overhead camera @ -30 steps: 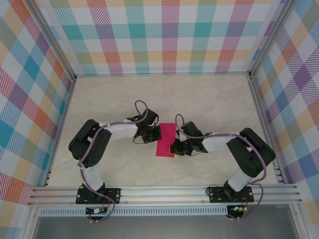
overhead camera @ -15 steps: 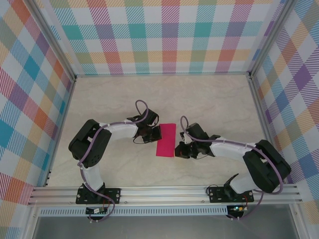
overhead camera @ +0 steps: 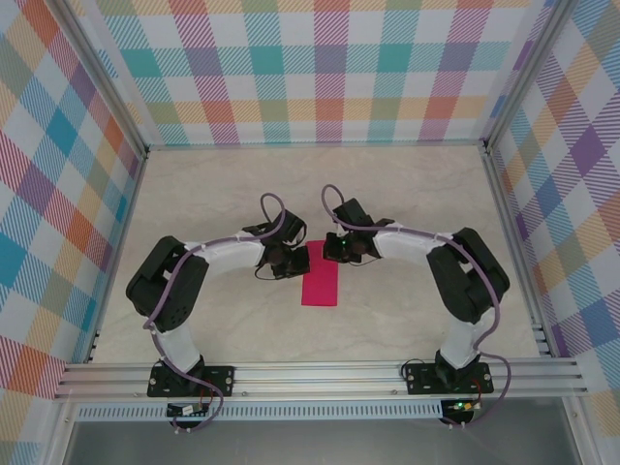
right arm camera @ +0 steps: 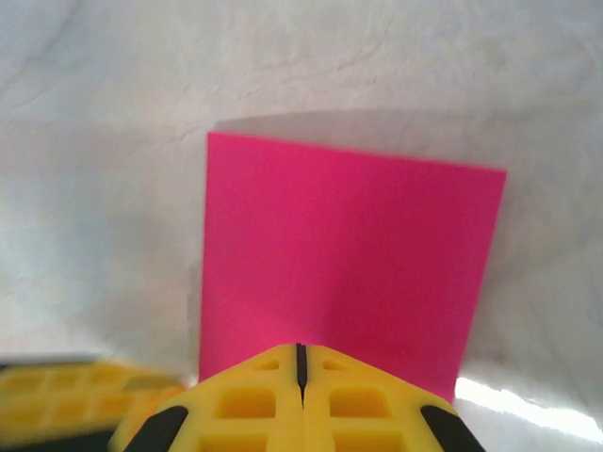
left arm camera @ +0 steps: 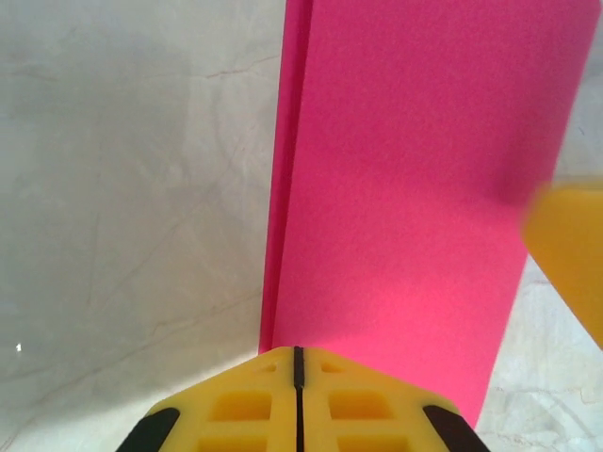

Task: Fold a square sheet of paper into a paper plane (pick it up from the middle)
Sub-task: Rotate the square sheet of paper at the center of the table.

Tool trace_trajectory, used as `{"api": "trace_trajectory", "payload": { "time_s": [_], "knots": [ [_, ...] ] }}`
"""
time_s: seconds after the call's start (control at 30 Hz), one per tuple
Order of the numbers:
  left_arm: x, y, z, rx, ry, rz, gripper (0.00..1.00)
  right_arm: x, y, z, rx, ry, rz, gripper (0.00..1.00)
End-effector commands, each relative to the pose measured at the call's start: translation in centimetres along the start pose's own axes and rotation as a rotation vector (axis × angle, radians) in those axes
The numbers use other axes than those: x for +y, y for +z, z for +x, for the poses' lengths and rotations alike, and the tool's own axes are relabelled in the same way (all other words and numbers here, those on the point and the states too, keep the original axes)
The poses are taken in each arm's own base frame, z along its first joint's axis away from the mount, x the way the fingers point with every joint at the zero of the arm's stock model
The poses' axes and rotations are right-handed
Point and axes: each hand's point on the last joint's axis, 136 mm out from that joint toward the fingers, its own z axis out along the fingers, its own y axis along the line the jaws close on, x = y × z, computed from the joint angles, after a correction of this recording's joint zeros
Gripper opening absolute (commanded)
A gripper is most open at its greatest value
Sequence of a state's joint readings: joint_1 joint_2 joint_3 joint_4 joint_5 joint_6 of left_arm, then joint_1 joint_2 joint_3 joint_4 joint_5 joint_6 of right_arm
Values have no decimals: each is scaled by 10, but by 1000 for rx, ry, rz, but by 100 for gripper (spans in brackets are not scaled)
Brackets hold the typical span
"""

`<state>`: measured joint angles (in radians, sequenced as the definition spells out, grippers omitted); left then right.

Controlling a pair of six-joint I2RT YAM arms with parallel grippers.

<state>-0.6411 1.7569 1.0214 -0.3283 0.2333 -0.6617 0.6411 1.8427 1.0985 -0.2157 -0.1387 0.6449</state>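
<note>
Left gripper (overhead camera: 301, 259) and right gripper (overhead camera: 328, 250) crowd the far end of the folded sheet of paper (overhead camera: 320, 285), probably with no passable gap between them. The paper's near end is open. The far table (overhead camera: 407, 189) is free up to the plaid walls (overhead camera: 320, 77).

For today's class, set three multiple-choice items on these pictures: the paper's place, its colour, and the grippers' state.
1. Where does the paper lie? A) in the middle of the table B) against the back wall C) on the front rail
2. Its colour? A) blue B) magenta-pink C) white
3. The left gripper and right gripper are: A) both wide open B) one open, one shut C) both shut
Answers: 1 A, the top view shows it mid-table; 2 B, pink in every view; 3 C, each wrist view shows no gap between the jaws.
</note>
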Motion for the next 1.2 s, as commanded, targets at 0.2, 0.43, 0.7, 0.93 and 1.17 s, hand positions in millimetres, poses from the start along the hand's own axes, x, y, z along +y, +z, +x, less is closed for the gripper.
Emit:
{"api": "trace_trajectory", "payload": {
  "time_s": [0.2,0.43,0.7,0.93,1.17],
  "knots": [
    [-4,-23,21,-3,-60,82,9,-45,15,-2,39,94,183,3],
    [-28,-36,25,-68,-39,137,12,-98,-15,13,-13,280,387,2],
    [-75,-23,48,-32,-6,258,12,-61,-52,7,-126,267,97,5],
    [-105,3,67,23,53,274,9,-38,-78,25,-102,178,-148,7],
    [-101,25,68,31,49,225,5,-51,-69,52,-46,229,-212,5]
  ]
}}
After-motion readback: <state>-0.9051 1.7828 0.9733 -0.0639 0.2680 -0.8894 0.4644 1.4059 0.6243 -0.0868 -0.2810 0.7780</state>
